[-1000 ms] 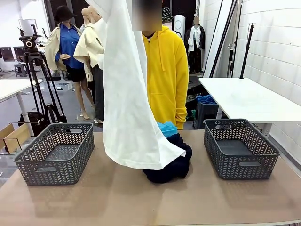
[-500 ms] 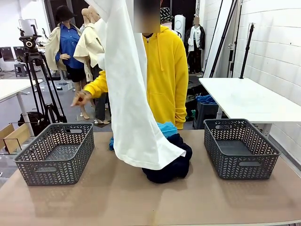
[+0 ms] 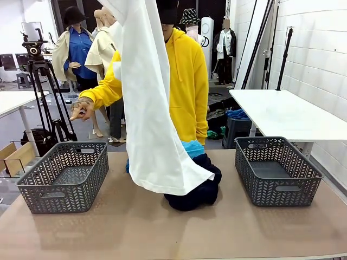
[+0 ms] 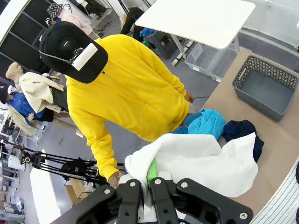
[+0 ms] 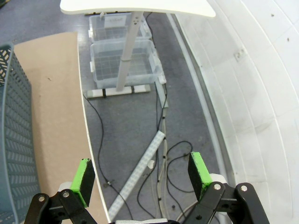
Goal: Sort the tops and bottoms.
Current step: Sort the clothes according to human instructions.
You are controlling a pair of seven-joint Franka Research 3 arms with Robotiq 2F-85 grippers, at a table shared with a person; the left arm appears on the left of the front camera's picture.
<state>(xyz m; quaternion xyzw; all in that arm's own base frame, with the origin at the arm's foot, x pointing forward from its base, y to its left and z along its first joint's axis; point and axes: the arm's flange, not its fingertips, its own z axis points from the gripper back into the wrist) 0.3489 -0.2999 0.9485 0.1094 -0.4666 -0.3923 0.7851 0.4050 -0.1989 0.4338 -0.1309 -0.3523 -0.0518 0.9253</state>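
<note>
A white shirt [image 3: 149,108], one of the tops, hangs high over the table's middle, its hem draped on the pile below. In the left wrist view my left gripper [image 4: 147,186] is shut on a bunch of that white shirt [image 4: 196,158]. Under it lie bright blue tops [image 3: 192,148] [image 4: 208,122] and the dark navy bottoms [image 3: 200,189] [image 4: 238,130]. A person in a yellow hoodie stands behind the pile, one hand [image 3: 81,108] stretched out above the left basket [image 3: 62,176]. My right gripper [image 5: 142,172] is open over the floor beyond the table's edge, holding nothing.
A second grey basket [image 3: 276,170] [image 4: 266,86] stands at the table's right, and its wall [image 5: 14,130] shows beside my right gripper. A white table [image 3: 282,111] stands behind on the right, a tripod [image 3: 40,81] behind on the left. Cables and plastic bins [image 5: 124,56] lie on the floor.
The person has leaned forward and stretched an arm out to the left, over the left basket. The white shirt still hangs in about the same place.
</note>
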